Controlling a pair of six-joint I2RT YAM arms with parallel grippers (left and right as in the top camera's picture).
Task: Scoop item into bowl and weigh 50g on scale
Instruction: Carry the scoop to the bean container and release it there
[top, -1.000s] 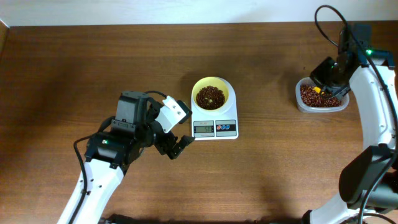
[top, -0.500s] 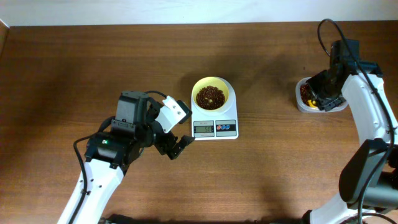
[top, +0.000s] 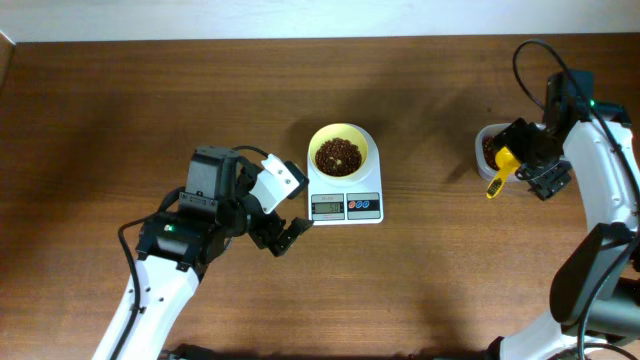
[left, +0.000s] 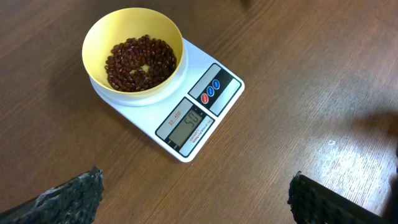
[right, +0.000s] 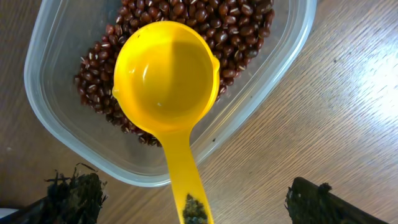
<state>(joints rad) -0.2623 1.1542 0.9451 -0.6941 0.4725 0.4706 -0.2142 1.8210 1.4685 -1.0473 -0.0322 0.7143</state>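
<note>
The scale (left: 214, 93) under the bowl (left: 102, 28) seems to show the target weight, so the yellow scoop (right: 166, 81) lies in the tub (right: 53, 127). The left gripper (left: 196, 199) and right gripper (right: 199, 198) both have their jaws released.

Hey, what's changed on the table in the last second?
The right end effector opened and let go of the scoop; the scoop now rests on the beans in the tub, handle over its rim. The left end effector, bowl and scale stayed put.
</note>
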